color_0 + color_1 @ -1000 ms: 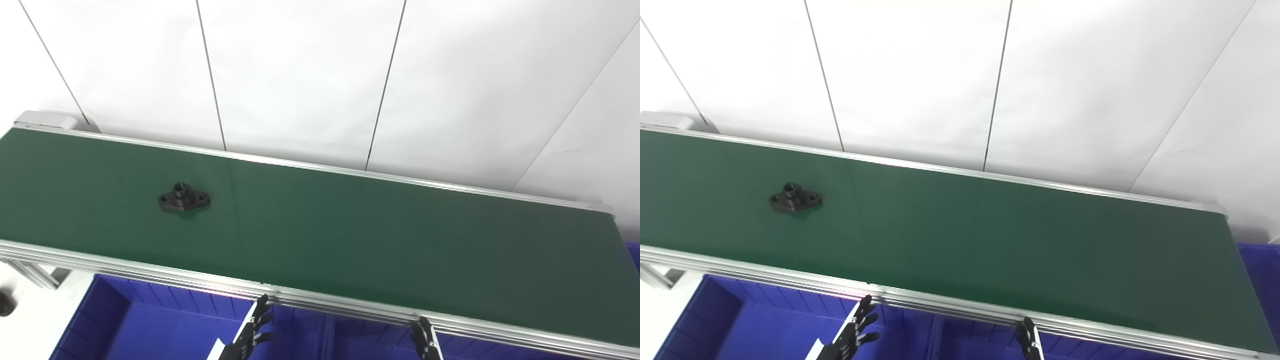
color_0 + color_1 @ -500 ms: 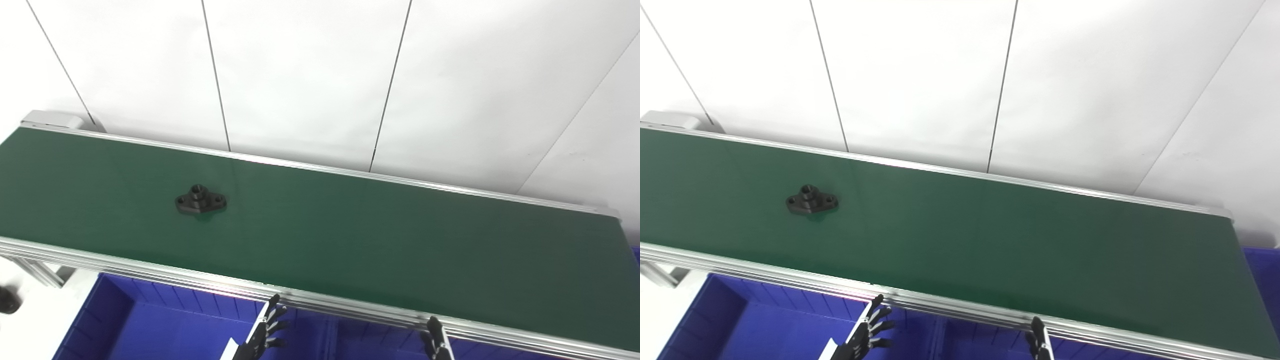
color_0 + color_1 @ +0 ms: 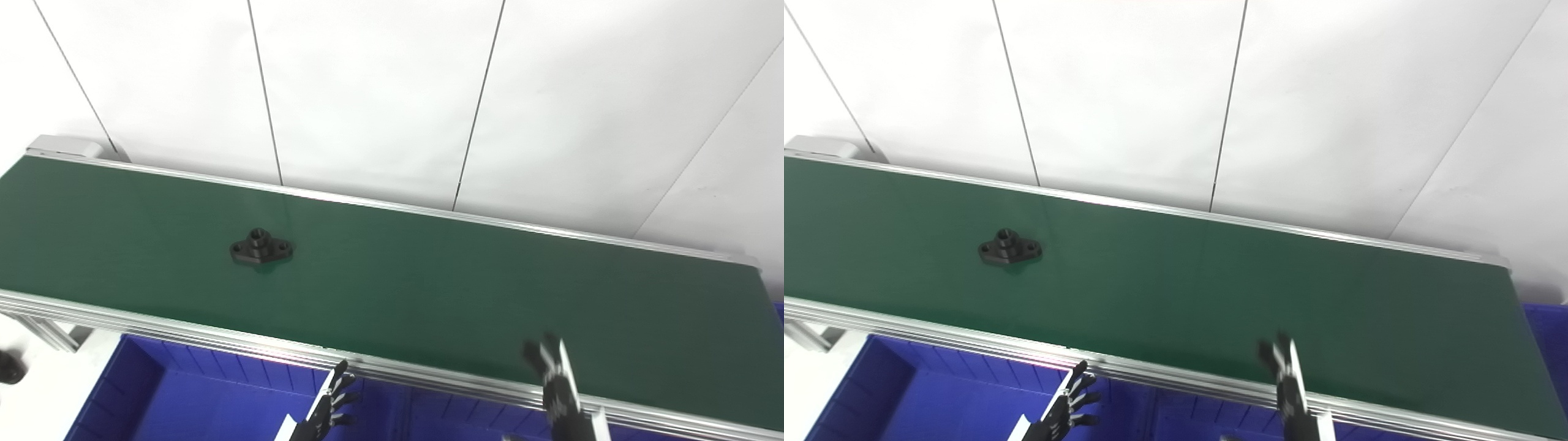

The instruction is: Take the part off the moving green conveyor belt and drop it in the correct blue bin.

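Part lies flat on the green conveyor belt, left of centre and about midway between the rails, nothing touching it. It is a small black flange: a low diamond-shaped base with a hole in each ear and a short raised hub in the middle. I judge it rigid and dense for its size, likely metal or hard plastic, not fragile, with a smooth finish that could slip. I'd pinch the hub from above or span the narrow waist of the base; the ears look too thin and low to get under. My right hand is up over the near rail at the belt's front edge, blurred, holding nothing; fingers look extended, though I can't be sure. It is well apart from the part. My left hand sits low over the blue bin, fingers spread, empty. What shows of this bin is bare blue floor and ribbed wall. A second bin shows beside it, contents mostly hidden.
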Motion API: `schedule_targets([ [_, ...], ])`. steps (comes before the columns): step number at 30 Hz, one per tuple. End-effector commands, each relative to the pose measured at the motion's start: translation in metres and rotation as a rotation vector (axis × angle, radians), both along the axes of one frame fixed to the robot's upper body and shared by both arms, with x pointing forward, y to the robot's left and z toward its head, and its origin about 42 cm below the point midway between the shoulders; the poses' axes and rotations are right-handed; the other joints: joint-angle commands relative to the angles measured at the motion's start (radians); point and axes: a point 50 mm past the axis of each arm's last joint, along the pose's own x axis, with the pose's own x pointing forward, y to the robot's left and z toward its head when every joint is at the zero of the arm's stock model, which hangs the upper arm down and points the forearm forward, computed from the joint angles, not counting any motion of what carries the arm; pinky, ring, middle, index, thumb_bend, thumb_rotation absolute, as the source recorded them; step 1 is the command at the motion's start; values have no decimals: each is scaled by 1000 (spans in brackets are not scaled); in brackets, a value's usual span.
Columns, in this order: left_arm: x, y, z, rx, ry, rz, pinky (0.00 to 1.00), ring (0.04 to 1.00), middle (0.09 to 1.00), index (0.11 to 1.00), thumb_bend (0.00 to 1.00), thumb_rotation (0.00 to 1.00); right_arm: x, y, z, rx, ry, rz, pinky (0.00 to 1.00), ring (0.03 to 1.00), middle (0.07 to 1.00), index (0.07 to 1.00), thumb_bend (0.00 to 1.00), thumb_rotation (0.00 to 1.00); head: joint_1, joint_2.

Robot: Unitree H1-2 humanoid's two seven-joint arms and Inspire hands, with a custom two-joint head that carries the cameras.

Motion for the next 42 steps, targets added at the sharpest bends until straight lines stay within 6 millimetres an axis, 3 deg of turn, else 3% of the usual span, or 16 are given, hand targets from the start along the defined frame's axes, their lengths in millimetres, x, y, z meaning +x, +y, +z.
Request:
schedule_targets([
  [1, 5, 1, 9, -8, -73, 3, 709, 867, 948, 1000, 860, 901, 25, 8, 27, -47, -110, -11, 871, 871, 916, 987, 926, 654, -5, 5],
  [3, 6, 1, 9, -8, -74, 4, 689, 847, 939, 1000, 863, 906, 51, 14, 44, -99, -142, -12, 816, 877, 929, 981, 914, 648, -10, 11],
  [6, 7, 2, 10, -20, -71, -1, 734, 879, 952, 1000, 881, 899, 73, 21, 60, -175, -143, -21, 781, 876, 946, 980, 908, 672, -14, 11],
  [11, 8, 4, 10, -37, -64, -6, 788, 907, 961, 1000, 907, 884, 109, 37, 86, -361, -113, -8, 837, 928, 967, 971, 922, 699, -17, 14],
  [16, 9, 4, 11, -32, -69, -9, 779, 907, 961, 1000, 903, 891, 141, 57, 102, -506, -86, 10, 825, 911, 955, 967, 954, 717, -27, 21],
  [25, 8, 1, 13, -41, -75, -13, 790, 917, 971, 1000, 914, 893, 201, 87, 96, -709, -32, 32, 886, 894, 931, 968, 1000, 762, -18, 24],
  [29, 8, -1, 14, -43, -78, -16, 792, 919, 974, 1000, 889, 888, 227, 108, 91, -801, -31, 54, 821, 870, 922, 961, 989, 753, -7, 23],
  [34, 6, -5, 15, -27, -87, -26, 758, 895, 971, 1000, 845, 890, 245, 129, 90, -851, -23, 86, 892, 888, 922, 954, 1000, 713, 7, 23],
  [42, -2, -8, 19, -11, -97, -55, 742, 912, 991, 1000, 844, 909, 267, 178, 87, -912, 19, 124, 859, 868, 909, 944, 1000, 715, 28, 38],
])
